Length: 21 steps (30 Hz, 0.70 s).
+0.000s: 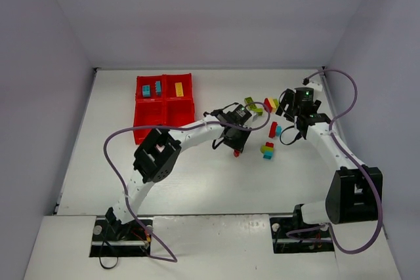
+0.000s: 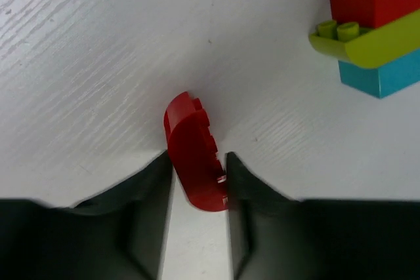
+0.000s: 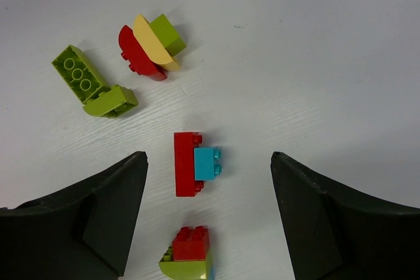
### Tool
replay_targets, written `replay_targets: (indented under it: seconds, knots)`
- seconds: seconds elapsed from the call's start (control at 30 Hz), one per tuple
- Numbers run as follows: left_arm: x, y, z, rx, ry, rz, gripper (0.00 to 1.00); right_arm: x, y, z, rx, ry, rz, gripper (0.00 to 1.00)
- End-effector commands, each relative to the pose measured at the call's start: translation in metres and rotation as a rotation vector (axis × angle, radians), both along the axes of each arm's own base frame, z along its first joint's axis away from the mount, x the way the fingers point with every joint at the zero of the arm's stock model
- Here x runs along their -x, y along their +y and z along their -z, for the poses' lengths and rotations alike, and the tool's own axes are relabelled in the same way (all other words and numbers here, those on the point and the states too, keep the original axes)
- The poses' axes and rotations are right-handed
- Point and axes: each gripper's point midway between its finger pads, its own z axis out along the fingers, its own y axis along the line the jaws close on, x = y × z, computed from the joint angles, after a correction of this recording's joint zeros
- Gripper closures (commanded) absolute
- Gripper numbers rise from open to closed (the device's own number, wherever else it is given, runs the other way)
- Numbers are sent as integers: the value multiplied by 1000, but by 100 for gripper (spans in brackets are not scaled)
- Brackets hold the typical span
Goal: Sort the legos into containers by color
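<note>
Red brick clamped in left jaws (arm stretched forward); right jaws apart above legos.

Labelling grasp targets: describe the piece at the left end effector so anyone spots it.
Right of the red tray, mid-table, find the left end effector. Its fingers flank a lone red half-round brick. The nearby stack mixes red, green and blue.

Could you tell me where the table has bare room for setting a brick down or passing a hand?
Free: the table on the near side of the loose legos, and the back strip from the tray to the right gripper. Crowded: among those legos, where the left gripper pinches a red brick.
</note>
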Motion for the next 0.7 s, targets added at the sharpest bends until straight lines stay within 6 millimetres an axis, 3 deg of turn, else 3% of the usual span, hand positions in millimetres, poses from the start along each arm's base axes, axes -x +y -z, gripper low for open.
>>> replay_targets:
  seconds: [0.0, 0.03, 0.13, 0.27, 0.37, 0.4, 0.47, 0.5, 0.67]
  knots:
    - [-18, 0, -25, 17, -83, -66, 80, -4, -4, -23, -12, -80, 26, 28]
    - [-25, 4, -36, 17, -131, -85, 91, -4, -4, -23, -10, -81, 26, 28]
    - [-31, 22, -56, -8, -213, -112, 99, -4, -2, -21, -10, -75, 13, 28]
    - [-42, 60, -90, -30, -296, -179, 100, -9, 11, -17, -49, -64, -53, 29]
    - [-51, 102, -115, -21, -329, -260, 100, -15, 23, -17, -69, -62, -105, 29]
    - [-59, 123, -133, 0, -351, -311, 100, -18, 25, -19, -70, -65, -119, 29]
    - [-61, 156, -129, -39, -360, -368, 100, -22, 31, -17, -79, -56, -144, 29]
    - [-66, 178, -142, -38, -388, -409, 100, -24, 32, -17, -80, -56, -147, 29]
    - [-68, 249, -124, -140, -373, -519, 100, -31, 53, -12, -102, -34, -228, 29]
